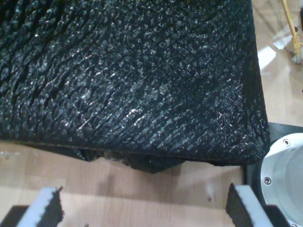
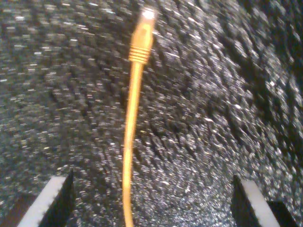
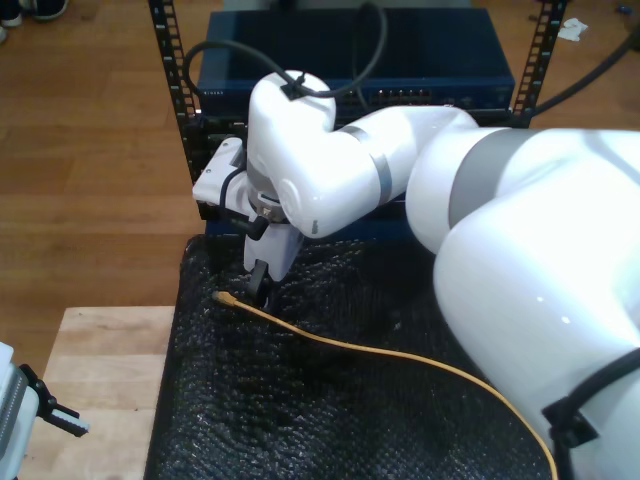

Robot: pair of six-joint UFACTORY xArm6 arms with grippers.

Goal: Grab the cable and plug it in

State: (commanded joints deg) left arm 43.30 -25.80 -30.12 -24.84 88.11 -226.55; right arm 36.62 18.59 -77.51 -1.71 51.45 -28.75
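Observation:
The yellow-orange cable (image 3: pixel 380 352) lies across the black mat (image 3: pixel 300 420), and its plug (image 3: pixel 224 298) points to the exterior view's left. In the second wrist view the cable (image 2: pixel 130 118) runs up between the fingers to the plug (image 2: pixel 143 35). My second gripper (image 2: pixel 149 203) hovers open over it, and its fingers (image 2: pixel 49 201) touch nothing. It hangs just beside the plug (image 3: pixel 262 285) in the exterior view. My first gripper (image 1: pixel 144 208) is open over bare wood at the mat's edge (image 1: pixel 142 151). A yellow cable end (image 1: pixel 296 45) lies far off on the wood.
A rack holding a blue network switch (image 3: pixel 350 60) with a row of ports (image 3: pixel 400 95) stands behind the mat. The wooden table (image 3: pixel 100 380) borders the mat on the exterior view's left. A round metal base (image 1: pixel 284 175) sits next to my first gripper.

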